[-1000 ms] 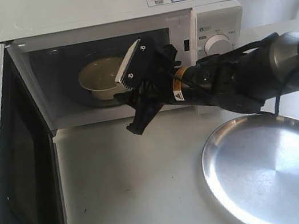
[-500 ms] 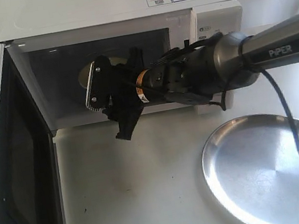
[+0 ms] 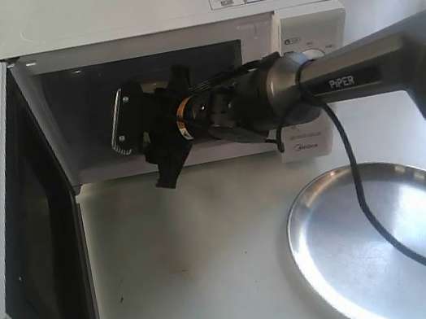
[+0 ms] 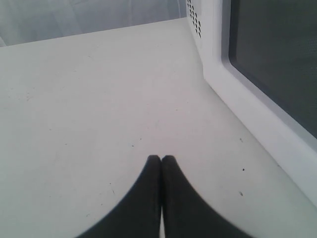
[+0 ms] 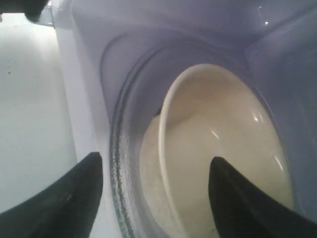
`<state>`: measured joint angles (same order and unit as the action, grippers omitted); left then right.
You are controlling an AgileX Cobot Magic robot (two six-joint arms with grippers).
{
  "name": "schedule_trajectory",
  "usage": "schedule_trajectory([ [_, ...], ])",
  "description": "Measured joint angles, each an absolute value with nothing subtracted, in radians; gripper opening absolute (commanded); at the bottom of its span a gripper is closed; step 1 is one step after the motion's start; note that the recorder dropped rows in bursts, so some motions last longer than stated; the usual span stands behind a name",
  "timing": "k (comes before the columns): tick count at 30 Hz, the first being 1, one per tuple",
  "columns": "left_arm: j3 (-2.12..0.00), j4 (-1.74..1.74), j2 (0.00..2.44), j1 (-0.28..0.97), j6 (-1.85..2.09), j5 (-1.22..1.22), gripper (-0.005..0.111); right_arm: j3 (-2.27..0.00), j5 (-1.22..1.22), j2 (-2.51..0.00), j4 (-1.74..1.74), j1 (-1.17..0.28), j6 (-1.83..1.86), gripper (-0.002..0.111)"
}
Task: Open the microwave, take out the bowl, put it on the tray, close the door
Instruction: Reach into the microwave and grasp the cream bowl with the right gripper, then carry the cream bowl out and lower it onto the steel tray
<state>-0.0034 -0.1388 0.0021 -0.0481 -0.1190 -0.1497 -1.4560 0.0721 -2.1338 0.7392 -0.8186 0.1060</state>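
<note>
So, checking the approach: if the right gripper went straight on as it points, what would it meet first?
Probably the bowl, its rim between the open fingers of the right gripper; depth is unclear.

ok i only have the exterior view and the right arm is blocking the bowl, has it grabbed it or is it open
observer: the right wrist view shows the right gripper open inside the cavity, with nothing pinched.
operator: and how is it lined up
observer: the bowl is straight ahead. Its near rim stands between the jaws, one jaw outside it and the other over its inside. I cannot tell if they touch.
operator: and the other arm, i can't see it at all
observer: the left gripper is shut on nothing, over bare table beside the open door.
</note>
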Motion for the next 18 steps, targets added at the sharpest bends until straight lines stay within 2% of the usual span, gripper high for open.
schedule_trajectory([
  [5,-0.003,-0.139,0.002,-0.048,-0.119,-0.15,0.0,-1.506,0.029,-2.177,0.739,-0.819,0.125,0.032],
  [8,-0.003,-0.139,0.002,-0.048,-0.119,-0.15,0.0,-1.51,-0.006,-2.177,0.739,-0.819,0.125,0.0],
  [13,-0.003,-0.139,0.002,-0.048,-0.119,-0.15,0.0,-1.511,-0.033,-2.165,0.67,-0.826,0.109,0.0],
  [18,-0.003,-0.139,0.002,-0.048,-0.119,-0.15,0.0,-1.409,-0.103,-1.969,0.604,-0.91,0.0,0.0],
])
